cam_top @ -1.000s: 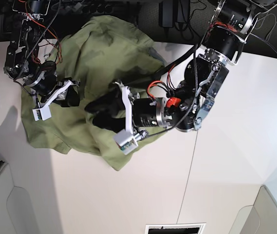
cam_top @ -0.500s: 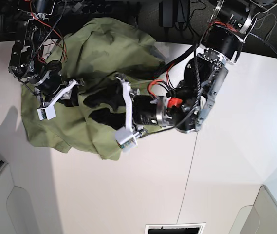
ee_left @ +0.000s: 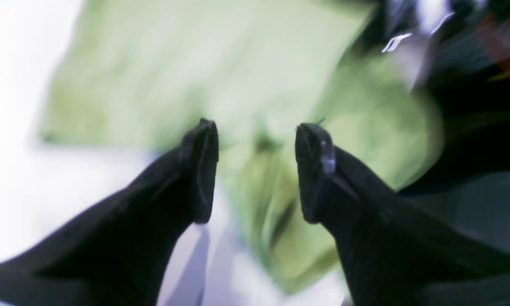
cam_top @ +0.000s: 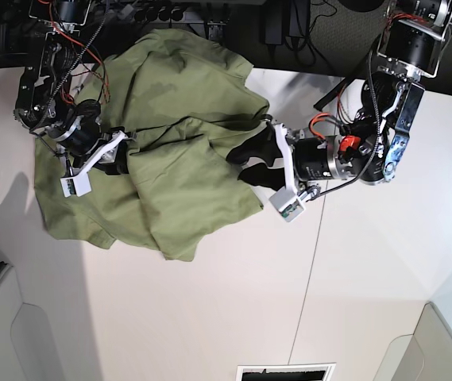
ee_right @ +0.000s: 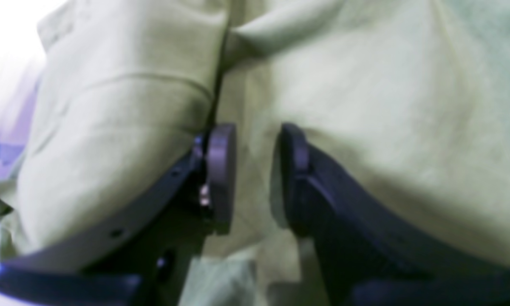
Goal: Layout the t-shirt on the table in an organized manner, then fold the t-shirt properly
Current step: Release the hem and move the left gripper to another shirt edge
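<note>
The olive green t-shirt [cam_top: 178, 119] lies crumpled at the back left of the white table [cam_top: 210, 317], partly over the far edge. My right gripper [cam_top: 119, 160] is buried in its left side. In the right wrist view the right gripper [ee_right: 257, 129] has its pads partly closed with a fold of t-shirt [ee_right: 365, 85] between them. My left gripper [cam_top: 245, 163] stands open just off the shirt's right edge. The left wrist view is blurred; there the left gripper [ee_left: 258, 127] holds nothing, with the t-shirt [ee_left: 195, 63] beyond it.
Grey bins sit at the front left [cam_top: 3, 333] and front right [cam_top: 440, 349] corners. A thin dark seam [cam_top: 311, 270] runs down the table. A slot [cam_top: 285, 371] lies at the front edge. Cables and dark gear crowd the back edge [cam_top: 289, 32].
My left arm has drawn back to the right, off the shirt, with open jaws. The shirt's right side has dropped and spread. My right arm has shifted slightly, still in the cloth.
</note>
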Available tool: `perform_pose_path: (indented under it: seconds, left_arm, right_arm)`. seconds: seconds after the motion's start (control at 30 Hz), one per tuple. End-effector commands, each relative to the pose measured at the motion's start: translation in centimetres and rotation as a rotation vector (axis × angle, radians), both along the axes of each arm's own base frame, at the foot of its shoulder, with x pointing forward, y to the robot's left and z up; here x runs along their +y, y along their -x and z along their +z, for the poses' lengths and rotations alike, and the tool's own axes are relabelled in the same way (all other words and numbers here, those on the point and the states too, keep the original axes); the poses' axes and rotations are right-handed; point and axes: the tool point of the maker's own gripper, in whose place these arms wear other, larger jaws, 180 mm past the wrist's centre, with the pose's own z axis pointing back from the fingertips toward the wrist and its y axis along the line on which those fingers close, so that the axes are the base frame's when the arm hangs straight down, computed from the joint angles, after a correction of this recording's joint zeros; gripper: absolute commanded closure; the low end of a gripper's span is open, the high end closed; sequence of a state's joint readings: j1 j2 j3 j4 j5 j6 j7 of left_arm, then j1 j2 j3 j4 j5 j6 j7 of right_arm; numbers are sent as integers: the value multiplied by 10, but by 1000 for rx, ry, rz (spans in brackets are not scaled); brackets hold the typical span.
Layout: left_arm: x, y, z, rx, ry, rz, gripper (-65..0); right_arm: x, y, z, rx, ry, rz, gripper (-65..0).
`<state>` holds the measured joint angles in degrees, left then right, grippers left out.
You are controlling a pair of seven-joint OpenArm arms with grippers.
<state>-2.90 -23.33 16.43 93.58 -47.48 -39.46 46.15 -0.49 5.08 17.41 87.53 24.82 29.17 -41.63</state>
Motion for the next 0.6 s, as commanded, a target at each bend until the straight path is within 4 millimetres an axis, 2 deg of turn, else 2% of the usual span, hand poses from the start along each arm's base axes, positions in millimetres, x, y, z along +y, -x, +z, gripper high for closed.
perform_pose_path:
  seconds: [0.0, 0.13, 0.2, 0.3, 0.43, 0.57]
  left_arm:
    - [7, -12, 14, -64, 23, 25, -322]
    - [34, -27, 5, -76, -4, 128, -322]
    - [41, -36, 2, -49, 25, 198, -322]
    - [36, -37, -14, 31, 67, 244, -322]
    - [30, -41, -50, 188, 102, 331, -322]
    - [22, -54, -58, 266, 174, 373, -322]
  right_arm:
    - [-1, -12, 15, -58, -13, 1, -185]
    - [-1, -10, 13, -46, -9, 5, -185]
    - [-1, -9, 12, -43, -8, 7, -185]
    - [-1, -9, 13, -44, -9, 6, -185]
    - [-1, -9, 13, -43, -9, 6, -185]
    - [-1, -9, 12, -39, -8, 8, -185]
